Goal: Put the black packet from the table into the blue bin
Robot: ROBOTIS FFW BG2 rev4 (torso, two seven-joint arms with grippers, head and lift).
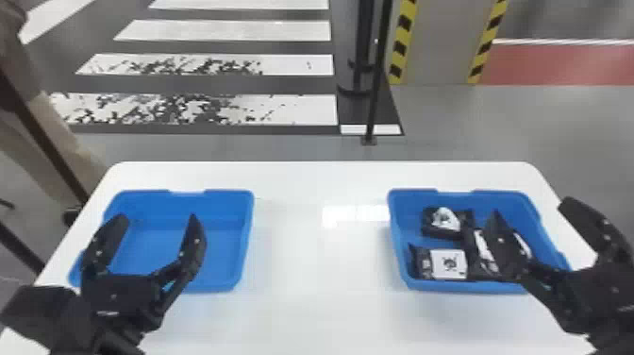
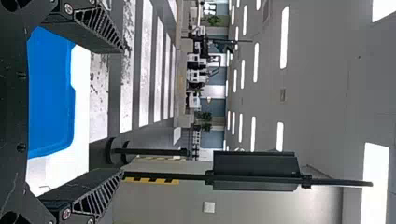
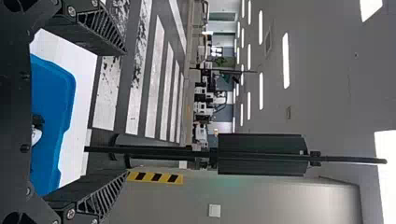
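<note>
My left gripper (image 1: 153, 236) stands open above the left blue bin (image 1: 226, 240), which has a bare floor. On the right, a second blue bin (image 1: 500, 200) holds several black packets with white labels, among them one packet (image 1: 446, 222) at the back and another (image 1: 448, 263) at the front left. My right gripper (image 1: 533, 226) is open over that bin's right side, partly covering a further packet (image 1: 483, 250). The wrist views show the left gripper (image 2: 122, 112) and the right gripper (image 3: 126, 112) with nothing between their fingers.
Both bins rest on a white table (image 1: 321, 264), with a wide stretch of tabletop between them. Beyond the table's back edge a black pole (image 1: 377, 80) stands on the floor. A person stands past the table's left side.
</note>
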